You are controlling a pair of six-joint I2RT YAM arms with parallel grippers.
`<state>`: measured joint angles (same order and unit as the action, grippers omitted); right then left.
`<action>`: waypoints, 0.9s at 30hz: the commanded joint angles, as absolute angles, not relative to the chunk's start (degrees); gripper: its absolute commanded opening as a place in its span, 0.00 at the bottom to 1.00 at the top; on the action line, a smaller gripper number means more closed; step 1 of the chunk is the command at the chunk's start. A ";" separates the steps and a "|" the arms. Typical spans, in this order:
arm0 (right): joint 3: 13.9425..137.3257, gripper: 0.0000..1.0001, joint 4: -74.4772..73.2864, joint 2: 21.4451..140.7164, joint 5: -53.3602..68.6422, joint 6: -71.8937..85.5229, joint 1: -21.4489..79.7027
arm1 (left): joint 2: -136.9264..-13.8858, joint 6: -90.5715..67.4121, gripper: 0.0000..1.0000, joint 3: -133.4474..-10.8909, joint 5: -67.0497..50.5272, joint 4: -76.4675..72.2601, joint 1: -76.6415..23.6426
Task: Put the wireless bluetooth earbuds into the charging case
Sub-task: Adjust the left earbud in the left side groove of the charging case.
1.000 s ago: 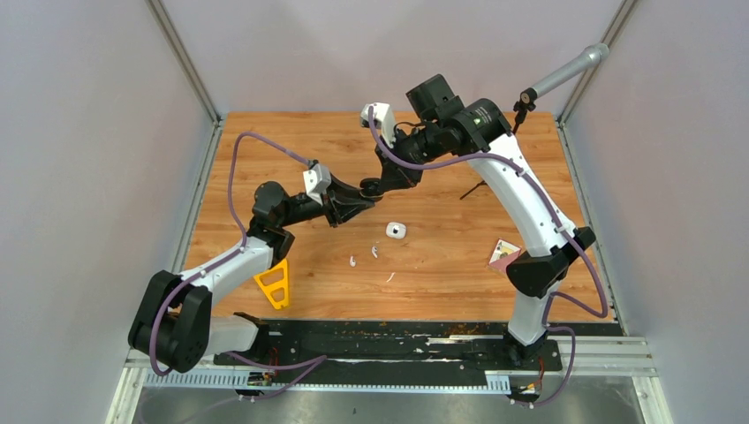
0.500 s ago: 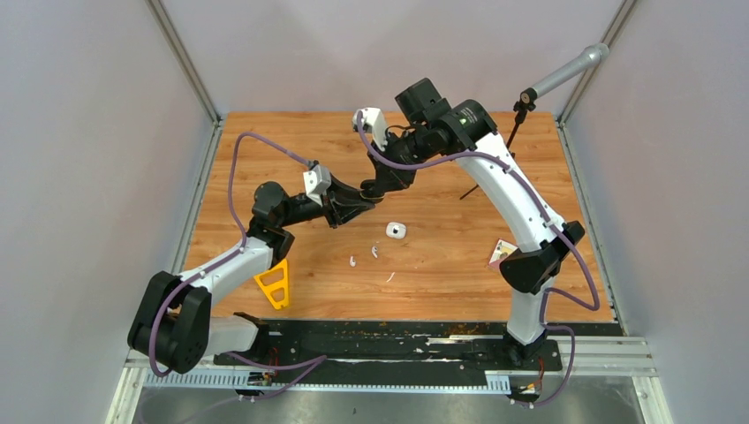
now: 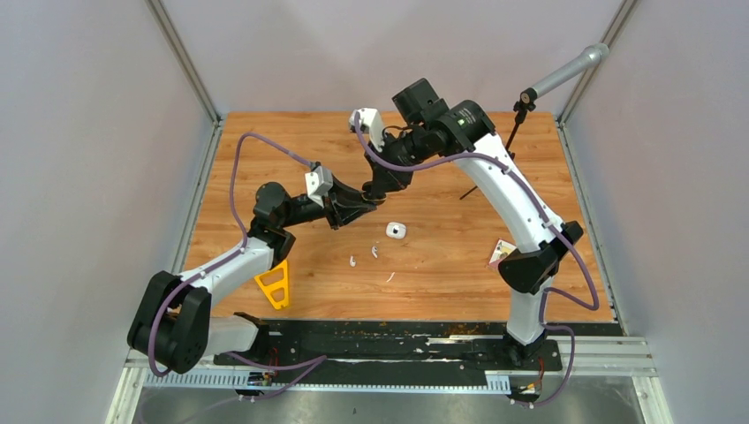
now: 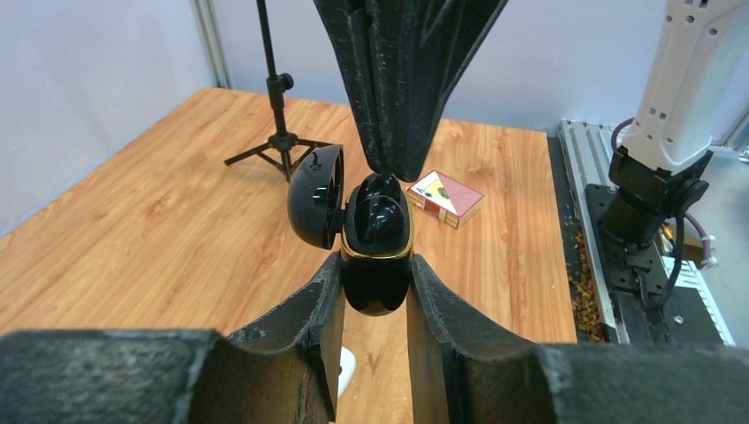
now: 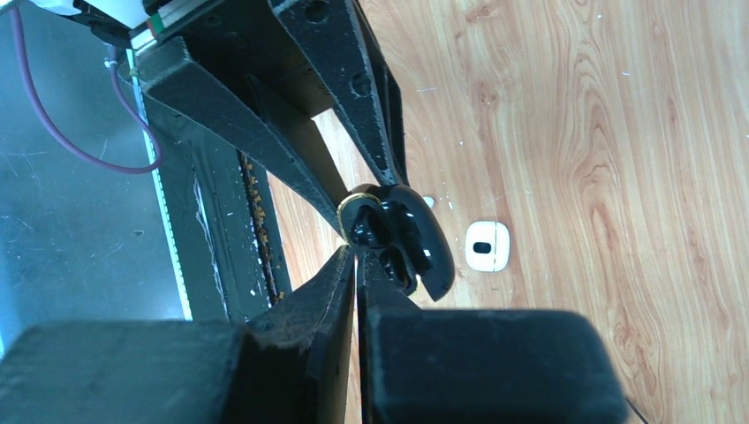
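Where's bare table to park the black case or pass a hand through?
Bare wood: the stretch between the white case and the card deck, and the near strip from the yellow triangle rightward, except one white sliver. Crowded: the middle, where the left hand and right hand meet at the black case, with white earbuds just nearer.

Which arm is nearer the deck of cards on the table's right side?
Right. The right arm has its elbow just beside the card deck. The left arm is far off on the opposite side, well apart from the deck.
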<state>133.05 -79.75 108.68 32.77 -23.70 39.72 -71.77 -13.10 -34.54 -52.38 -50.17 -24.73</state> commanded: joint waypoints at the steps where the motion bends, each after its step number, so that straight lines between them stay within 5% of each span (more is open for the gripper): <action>1: 134.93 0.07 -78.67 109.15 34.49 -24.24 40.93 | -70.73 -12.08 0.00 -34.48 -51.82 -51.76 -25.07; 13: 139.70 0.09 -77.53 107.04 36.34 -23.77 38.45 | -70.51 -12.27 0.00 -34.71 -51.99 -51.14 -25.05; 16: 139.82 0.48 -76.61 106.26 36.71 -22.62 35.24 | -70.40 -11.68 0.00 -34.72 -52.98 -50.41 -25.05; 18: 138.60 0.65 -78.81 106.35 39.14 -25.11 33.87 | -70.20 -11.10 0.00 -34.76 -53.81 -49.92 -25.09; 25: 134.46 0.78 -83.42 108.69 42.43 -30.94 33.60 | -69.71 -9.32 0.00 -35.77 -56.75 -47.71 -25.07; 27: 134.33 0.93 -83.92 109.53 43.81 -32.16 33.59 | -69.70 -8.66 0.00 -36.32 -57.50 -46.44 -25.05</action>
<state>134.74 -82.08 108.47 39.38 -28.12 33.04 -71.64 -11.18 -34.54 -54.87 -47.44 -24.77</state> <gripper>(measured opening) 0.801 0.355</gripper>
